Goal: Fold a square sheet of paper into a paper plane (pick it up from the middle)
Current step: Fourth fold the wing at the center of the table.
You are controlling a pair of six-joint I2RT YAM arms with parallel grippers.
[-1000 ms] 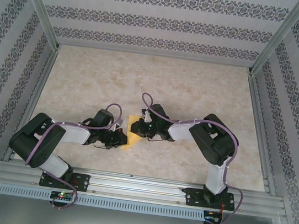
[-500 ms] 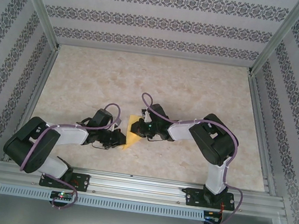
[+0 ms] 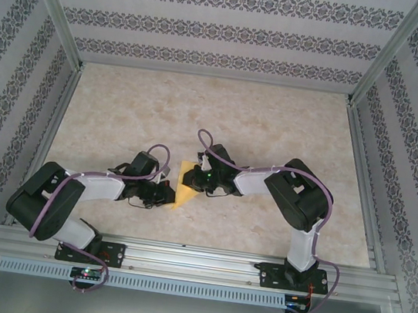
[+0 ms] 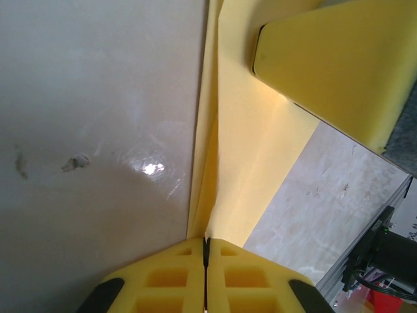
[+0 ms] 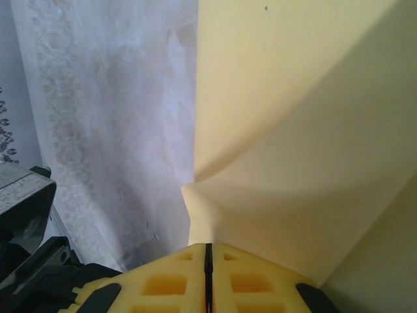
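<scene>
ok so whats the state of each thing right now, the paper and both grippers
sheet of paper: partly folded, creased, pinched from two sides
left gripper: shut on the sheet of paper at a folded edge
right gripper: shut on the sheet of paper

The yellow paper (image 4: pixel 254 150) looks matt, the marbled table (image 4: pixel 98 98) smooth and glossy (one glare spot).

1. The left arm's black elbow (image 3: pixel 47 200) has swung lower and further left in the overhead view.
2. The thin yellow square sheet of paper (image 3: pixel 182 198) still shows a pointed, triangular lower end, as before.
</scene>
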